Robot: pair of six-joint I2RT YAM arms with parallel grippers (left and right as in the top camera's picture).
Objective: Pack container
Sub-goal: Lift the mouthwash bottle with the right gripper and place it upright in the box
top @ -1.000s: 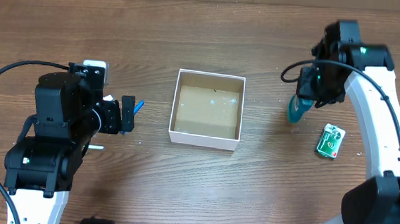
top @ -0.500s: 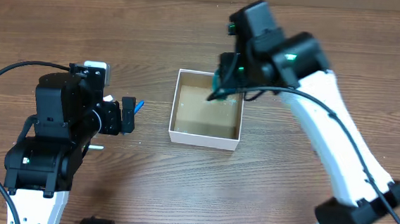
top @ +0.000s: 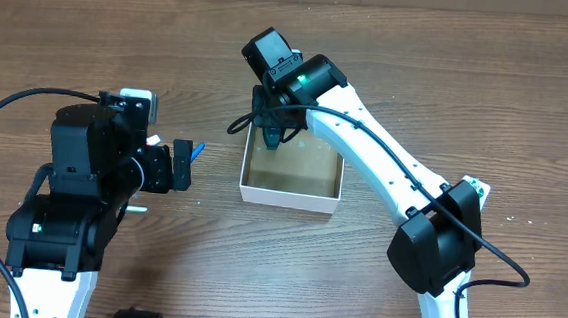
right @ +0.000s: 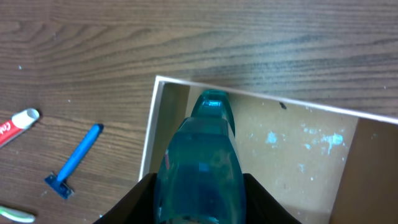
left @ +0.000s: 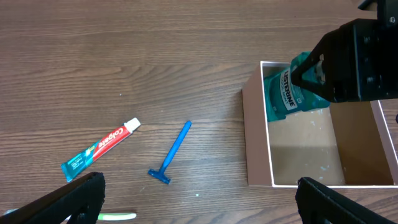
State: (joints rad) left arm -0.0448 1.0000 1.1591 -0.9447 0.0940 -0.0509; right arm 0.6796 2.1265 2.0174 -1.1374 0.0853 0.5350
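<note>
I see the right arm (top: 365, 145) slanting over the far side of the box (top: 289, 196), its bottle (left: 287, 93) filling the far left corner. The near half of the floor lies open from above. Left of the box, a razor (left: 171, 151) and toothpaste (left: 101, 147) lie on the wood.

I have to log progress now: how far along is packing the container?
Only the mouthwash bottle is in the container so far, still held: the rest of the floor is bare. In hand: the right gripper grips the teal mouthwash bottle at the container's far-left corner, not released. To do: the toothpaste tube and the blue razor lie on the table beside it, with the left gripper open near them.
</note>
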